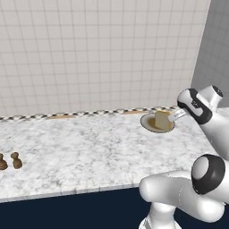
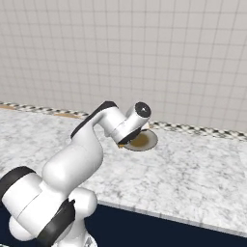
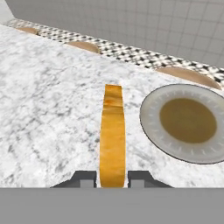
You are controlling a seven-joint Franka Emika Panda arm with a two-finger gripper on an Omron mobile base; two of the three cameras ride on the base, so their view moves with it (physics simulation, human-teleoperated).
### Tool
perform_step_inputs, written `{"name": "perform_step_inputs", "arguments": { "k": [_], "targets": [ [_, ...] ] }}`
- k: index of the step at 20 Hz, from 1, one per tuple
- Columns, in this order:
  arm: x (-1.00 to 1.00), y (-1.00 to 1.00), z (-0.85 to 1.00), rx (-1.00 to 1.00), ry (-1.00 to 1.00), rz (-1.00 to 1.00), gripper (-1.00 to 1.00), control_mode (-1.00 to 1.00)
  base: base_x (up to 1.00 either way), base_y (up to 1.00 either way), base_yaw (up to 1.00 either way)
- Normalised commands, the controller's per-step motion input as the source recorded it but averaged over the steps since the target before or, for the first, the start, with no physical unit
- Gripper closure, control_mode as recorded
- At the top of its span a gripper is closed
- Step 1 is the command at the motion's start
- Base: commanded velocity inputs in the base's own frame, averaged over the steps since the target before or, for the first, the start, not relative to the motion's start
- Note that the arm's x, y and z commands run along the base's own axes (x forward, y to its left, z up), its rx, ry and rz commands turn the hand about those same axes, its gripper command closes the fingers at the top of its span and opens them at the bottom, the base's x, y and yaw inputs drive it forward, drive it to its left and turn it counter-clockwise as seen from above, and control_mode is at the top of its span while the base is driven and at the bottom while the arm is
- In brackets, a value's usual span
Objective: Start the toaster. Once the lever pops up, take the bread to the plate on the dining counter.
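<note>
Gripping the squarish pale yellow bread slice with tan crust (image 3: 112, 140) edge-on, the two dark jaws of the gripper (image 3: 112, 178) were closed on its lower edge. The slice hung above the white-grey marbled dining counter (image 1: 80, 152), beside the round shallow greyish-tan plate (image 3: 151, 124) in the hand view, not yet over its middle. Risk, as I judged it: releasing now could drop the slice onto the rim or the marble, and the thin upright slice could tip or slip.

End effector (image 1: 173, 116) holds bread (image 1: 162, 120) over plate (image 1: 147, 122)
</note>
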Motion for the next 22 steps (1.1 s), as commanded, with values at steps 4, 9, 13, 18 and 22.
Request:
{"name": "perform_step_inputs", "arguments": {
  "k": [4, 9, 13, 18, 22],
  "targets": [
    [0.17, 0.00, -0.06, 0.00, 0.00, 0.00, 1.00, -1.00, 0.00, 0.00, 0.00],
    [0.11, -0.02, -0.17, 0.00, 0.00, 0.00, 1.00, -1.00, 0.00, 0.00, 0.00],
    [0.21, -0.02, -0.07, 0.00, 0.00, 0.00, 1.00, -1.00, 0.00, 0.00, 0.00],
    [0.28, -0.12, -0.07, 0.00, 0.00, 0.00, 1.00, -1.00, 0.00, 0.00, 0.00],
    [0.16, -0.08, -0.16, 0.00, 0.00, 0.00, 1.00, -1.00, 0.00, 0.00, 0.00]
  ]
}}
